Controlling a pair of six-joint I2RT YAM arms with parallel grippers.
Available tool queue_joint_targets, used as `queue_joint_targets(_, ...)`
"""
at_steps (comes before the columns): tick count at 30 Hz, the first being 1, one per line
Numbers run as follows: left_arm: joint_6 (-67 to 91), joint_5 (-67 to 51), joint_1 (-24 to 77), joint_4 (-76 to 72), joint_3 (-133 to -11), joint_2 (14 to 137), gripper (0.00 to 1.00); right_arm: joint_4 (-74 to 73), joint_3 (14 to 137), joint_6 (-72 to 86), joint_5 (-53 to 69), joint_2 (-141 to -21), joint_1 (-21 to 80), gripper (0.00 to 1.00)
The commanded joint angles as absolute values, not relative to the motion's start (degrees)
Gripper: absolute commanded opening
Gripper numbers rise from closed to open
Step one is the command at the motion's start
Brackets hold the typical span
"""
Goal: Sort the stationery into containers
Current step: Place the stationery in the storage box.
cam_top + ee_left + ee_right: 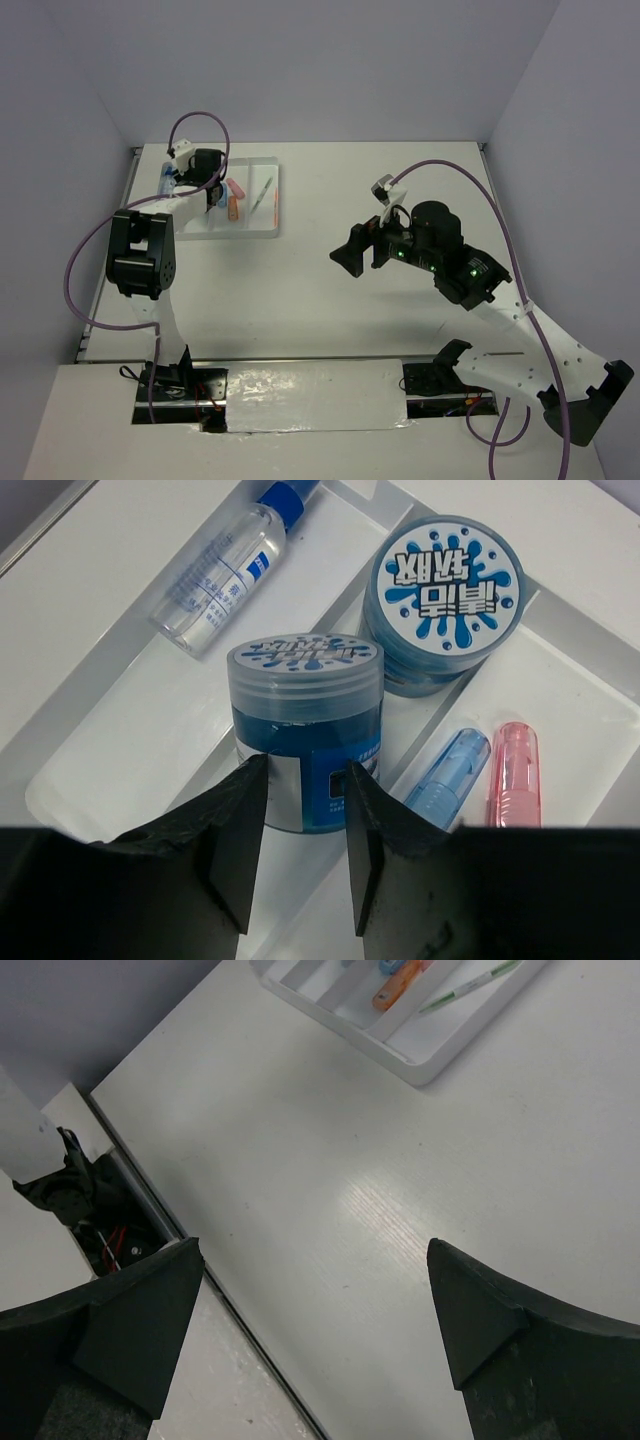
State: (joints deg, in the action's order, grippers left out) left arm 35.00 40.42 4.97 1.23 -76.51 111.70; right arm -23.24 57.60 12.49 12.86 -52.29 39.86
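Left wrist view: blue jar [305, 710] stands upright in white tray [110, 750], far left of table.
Left gripper [306, 770]: jaws parted, tips just before jar, not clamping it.
Right gripper [312, 1260]: jaws spread wide, holding nothing.

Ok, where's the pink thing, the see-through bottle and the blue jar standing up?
pink stubby piece [513, 772], left wrist view, middle of its body.
clear bottle [222, 577], left wrist view, on its printed label.
upright blue jar [303, 730], left wrist view, on its blue side wall.
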Motion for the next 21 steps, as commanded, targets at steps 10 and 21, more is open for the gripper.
queue_joint_targets(10,37.71,39.03,5.54,13.8,-78.74,112.76,0.45,-21.8,57.75,11.87,12.83,-50.01,39.55,1.0)
queue_joint_targets(21,36.48,35.78,5.89,11.78,-76.03,110.31,0.42,-21.88,57.74,11.78,12.74,-49.57,39.55,1.0)
